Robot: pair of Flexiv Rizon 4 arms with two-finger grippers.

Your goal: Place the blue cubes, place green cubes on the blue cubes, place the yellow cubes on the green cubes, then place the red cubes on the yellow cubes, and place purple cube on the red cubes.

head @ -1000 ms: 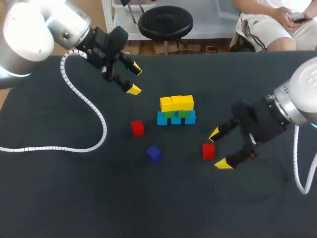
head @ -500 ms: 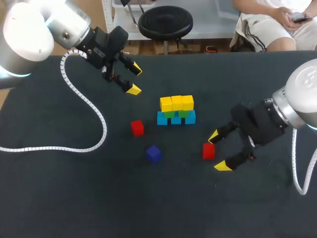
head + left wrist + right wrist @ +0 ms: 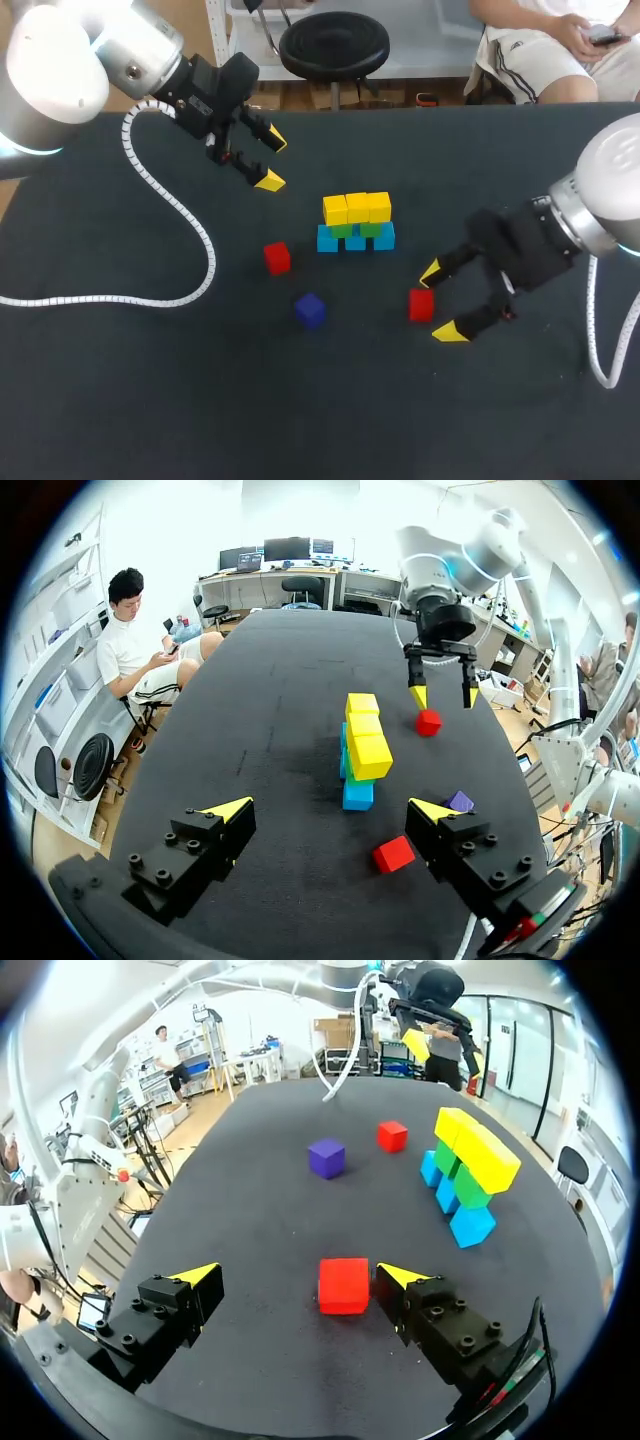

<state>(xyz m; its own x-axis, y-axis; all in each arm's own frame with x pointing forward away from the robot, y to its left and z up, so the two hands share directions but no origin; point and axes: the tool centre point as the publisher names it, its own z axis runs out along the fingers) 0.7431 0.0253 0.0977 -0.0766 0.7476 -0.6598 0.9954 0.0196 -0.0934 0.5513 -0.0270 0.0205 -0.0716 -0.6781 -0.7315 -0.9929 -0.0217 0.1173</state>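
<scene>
Red is the colour now due. Blue cubes [image 3: 328, 240], green cubes [image 3: 370, 229] and yellow cubes [image 3: 357, 208] stand stacked, so we judge the step in hand to be picking up the nearer red cube [image 3: 421, 304] for the yellow row. Our right gripper [image 3: 441, 301] is spread wide and holds nothing. The cube sits on the table [image 3: 150, 400] between its two fingers, out by the tips. In the right wrist view it lies close beside one finger, with a broad gap to the other; whether that near finger touches it we cannot quite tell. To do this well we should shift sideways until the cube is centred, ease forward so the pads meet its flat faces squarely, then squeeze and lift straight up. Our left gripper [image 3: 272, 161] hangs released and empty, well apart on the far side of the stack. The second red cube [image 3: 277, 257] and the purple cube [image 3: 310, 310] lie loose on the table.
</scene>
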